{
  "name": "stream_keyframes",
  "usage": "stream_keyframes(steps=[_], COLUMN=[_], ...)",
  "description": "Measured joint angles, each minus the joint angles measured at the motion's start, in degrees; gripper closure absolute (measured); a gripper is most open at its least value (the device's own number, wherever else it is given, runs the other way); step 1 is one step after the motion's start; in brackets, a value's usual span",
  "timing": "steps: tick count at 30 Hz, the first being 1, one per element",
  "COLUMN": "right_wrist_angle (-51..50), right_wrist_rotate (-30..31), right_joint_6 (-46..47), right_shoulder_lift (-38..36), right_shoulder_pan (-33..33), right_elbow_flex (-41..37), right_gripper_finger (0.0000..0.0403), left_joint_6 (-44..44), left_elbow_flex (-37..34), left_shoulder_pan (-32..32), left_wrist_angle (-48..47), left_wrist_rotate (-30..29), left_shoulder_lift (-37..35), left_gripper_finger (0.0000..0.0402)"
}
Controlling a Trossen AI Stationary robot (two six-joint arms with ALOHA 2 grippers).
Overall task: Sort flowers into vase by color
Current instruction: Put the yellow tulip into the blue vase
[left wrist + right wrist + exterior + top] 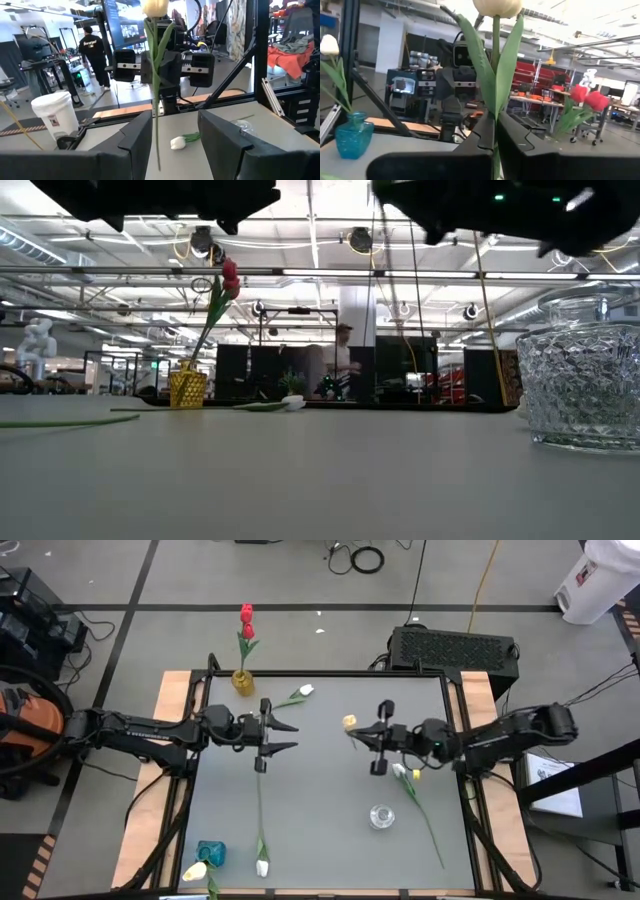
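My right gripper (356, 732) is shut on a cream-yellow tulip (496, 6) above the table's middle. My left gripper (295, 737) faces it from the table's left, open, with nothing between its fingers (135, 145). A yellow vase (242, 682) at the far edge holds red tulips (246, 615). A blue vase (211, 853) at the near left holds a pale tulip (195, 870). A clear glass vase (381, 815) stands near right. Three more tulips (305, 691) (262, 867) (405, 773) lie flat on the table. My right gripper pinches the tulip's thin stem (495, 114) between its two fingers, just under the leaves. The fingers reach in level from the table's right and lie across the stem. The tulip stands upright, head up, its lower stem (158, 150) hanging clear of the table.
Black frame rails (330, 673) edge the grey tabletop. The long stem (260, 800) of one lying tulip runs below my left gripper toward the near edge. Another stem (428, 825) slants past the glass vase. A person (95, 55) stands in the room beyond.
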Motion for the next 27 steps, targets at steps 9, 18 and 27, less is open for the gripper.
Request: stream_keyframes(steps=[9, 18, 27], right_wrist_angle=[-0.25, 1.26, 1.66], right_wrist_rotate=[-6.7, -11.13, -13.97], right_joint_6=[0.34, 1.35, 3.42], right_shoulder_lift=[12.39, 22.27, 28.03], right_shoulder_pan=[-2.2, -2.18, -2.18], right_elbow_flex=[10.55, 19.86, 24.71], right_gripper_finger=[0.0403, 0.0403, 0.0403], left_joint_6=[-0.92, -1.07, -1.07], left_elbow_flex=[-0.02, -0.02, -0.01], left_shoulder_pan=[0.0, -0.18, -1.23], left_wrist_angle=[-0.86, -0.72, -0.79], left_wrist_rotate=[0.0, 0.0, 0.02], left_shoulder_lift=[0.0, 0.0, 0.0], left_gripper_finger=[0.0235, 0.0235, 0.0235])
